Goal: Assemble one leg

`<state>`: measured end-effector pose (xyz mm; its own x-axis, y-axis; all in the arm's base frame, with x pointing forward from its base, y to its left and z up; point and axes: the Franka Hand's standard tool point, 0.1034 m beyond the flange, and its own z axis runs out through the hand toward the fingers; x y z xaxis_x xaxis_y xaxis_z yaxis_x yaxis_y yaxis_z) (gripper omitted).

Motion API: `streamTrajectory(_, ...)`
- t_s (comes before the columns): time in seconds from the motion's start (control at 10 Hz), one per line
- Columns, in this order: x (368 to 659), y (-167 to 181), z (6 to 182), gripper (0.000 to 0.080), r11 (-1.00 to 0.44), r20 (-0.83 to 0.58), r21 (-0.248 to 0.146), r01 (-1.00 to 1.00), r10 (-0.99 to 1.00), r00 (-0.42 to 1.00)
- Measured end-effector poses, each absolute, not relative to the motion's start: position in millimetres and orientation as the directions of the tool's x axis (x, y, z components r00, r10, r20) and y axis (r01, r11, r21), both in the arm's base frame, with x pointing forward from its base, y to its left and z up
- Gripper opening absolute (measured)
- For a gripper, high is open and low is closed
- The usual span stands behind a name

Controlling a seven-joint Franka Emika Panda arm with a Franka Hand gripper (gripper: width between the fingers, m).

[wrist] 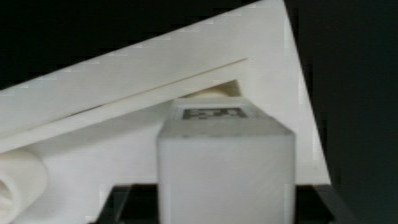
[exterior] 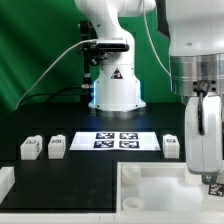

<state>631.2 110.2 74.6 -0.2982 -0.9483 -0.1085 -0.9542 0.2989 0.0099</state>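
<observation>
My gripper [exterior: 207, 165] is at the exterior view's right, over the large white rimmed tabletop [exterior: 150, 192]. It is shut on one white leg [exterior: 213, 186], whose tagged end points down close to the tabletop. In the wrist view the held leg [wrist: 222, 155] fills the middle between the dark fingers [wrist: 125, 205] of the gripper [wrist: 222, 214], its tag facing the tabletop's rim and corner [wrist: 160, 85]. I cannot tell whether the leg touches the tabletop. Two loose legs [exterior: 30, 148] [exterior: 57, 146] lie at the left and a third [exterior: 172, 146] lies just behind the gripper.
The marker board [exterior: 115, 140] lies in the middle of the black table in front of the arm's base [exterior: 117, 92]. A white block [exterior: 5, 182] sits at the front left edge. A green backdrop stands behind.
</observation>
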Motion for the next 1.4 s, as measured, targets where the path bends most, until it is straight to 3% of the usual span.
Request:
streamTrajectory(0.1,632.2,111.6,74.2,0.0552,0.210,-0.107,-0.011,-0.978,-0.972,-0.208)
streamTrajectory(0.2,632.3,118.0,72.3,0.0552,0.101,-0.106,-0.043,-0.994,-0.990,-0.096)
streamTrajectory(0.3,630.9,124.3,72.1,0.0619,-0.031,-0.101,-0.054,-0.998,-0.994,0.036)
streamTrajectory(0.4,630.5,129.2,72.4,0.0640,-0.239,-0.082,-0.072,-0.968,-0.966,0.245)
streamTrajectory(0.8,630.9,125.7,71.6,0.0649,-0.599,-0.044,-0.095,-0.795,-0.796,0.604)
streamTrajectory(1.0,635.5,118.2,71.7,0.0649,-0.892,0.025,-0.068,-0.446,-0.449,0.893)
streamTrajectory(1.2,635.7,117.5,71.5,0.0640,-0.920,0.032,-0.060,-0.386,-0.389,0.921)
streamTrajectory(1.3,635.7,117.5,71.5,0.0485,-0.899,0.029,-0.062,-0.433,-0.435,0.900)
streamTrajectory(1.4,635.7,117.3,71.5,0.0485,-0.898,0.029,-0.062,-0.435,-0.438,0.899)
